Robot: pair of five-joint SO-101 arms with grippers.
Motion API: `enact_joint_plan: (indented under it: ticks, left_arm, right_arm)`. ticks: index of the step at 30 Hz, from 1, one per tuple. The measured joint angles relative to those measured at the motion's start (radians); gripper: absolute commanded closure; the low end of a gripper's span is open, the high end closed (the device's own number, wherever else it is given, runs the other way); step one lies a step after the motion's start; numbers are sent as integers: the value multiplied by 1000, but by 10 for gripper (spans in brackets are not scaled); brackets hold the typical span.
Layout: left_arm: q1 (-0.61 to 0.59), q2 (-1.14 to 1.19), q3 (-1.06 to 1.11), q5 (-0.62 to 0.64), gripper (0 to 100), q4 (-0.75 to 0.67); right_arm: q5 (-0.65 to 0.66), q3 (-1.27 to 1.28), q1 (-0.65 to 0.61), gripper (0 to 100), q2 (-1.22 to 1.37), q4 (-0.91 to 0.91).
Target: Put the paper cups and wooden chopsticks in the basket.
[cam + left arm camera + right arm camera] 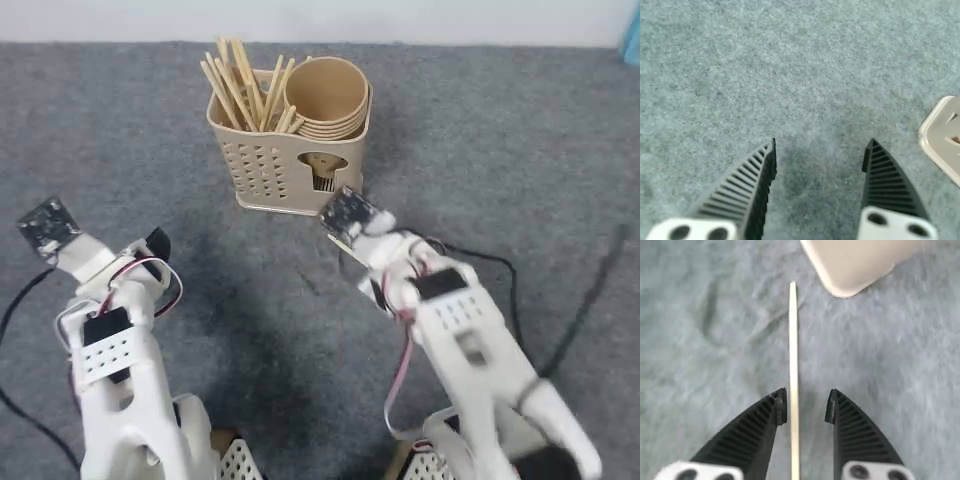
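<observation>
- High view: a beige perforated basket [285, 170] is seen standing upright toward the far side of the grey, carpet-like worktop [520, 140].
- A bundle of wooden chopsticks [240, 85] is stood on end in one compartment of the basket. A stack of paper cups [328, 95] is nested mouth-up in the compartment beside it.
- The left arm [110, 350] is placed at the near left of the worktop, well apart from the basket.
- The right arm [460, 330] is placed at the near right, with its wrist end just in front of the basket.
- In the left wrist view, the left jaws are seen spread wide with nothing held between them and bare worktop beneath. A corner of the basket [942, 135] is caught off to one side.
- In the right wrist view, the right jaws are seen partly open. A single chopstick [793, 340] is run lengthwise through the gap, close against one jaw and apart from the other, so it is not clamped.
- The far tip of that chopstick is pointed toward a rounded corner of the basket [855, 265] and is stopped just short of it.
- Whether the chopstick is resting on the worktop or lifted off it cannot be told.
</observation>
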Motion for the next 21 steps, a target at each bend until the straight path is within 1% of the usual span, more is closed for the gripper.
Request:
enact_joint_plan:
  ticks: [4,10,13,21]
  left_arm:
    - [0,0,0,0,735,0]
    - [0,0,0,0,735,0]
    - [0,0,0,0,735,0]
    - [0,0,0,0,735,0]
  right_arm:
    - [-2,-132,2,864,245,-75]
    - [-2,-308,0,864,516,-81]
    - [-2,-353,-20,864,559,-81]
    - [0,-362,-91,864,562,-83]
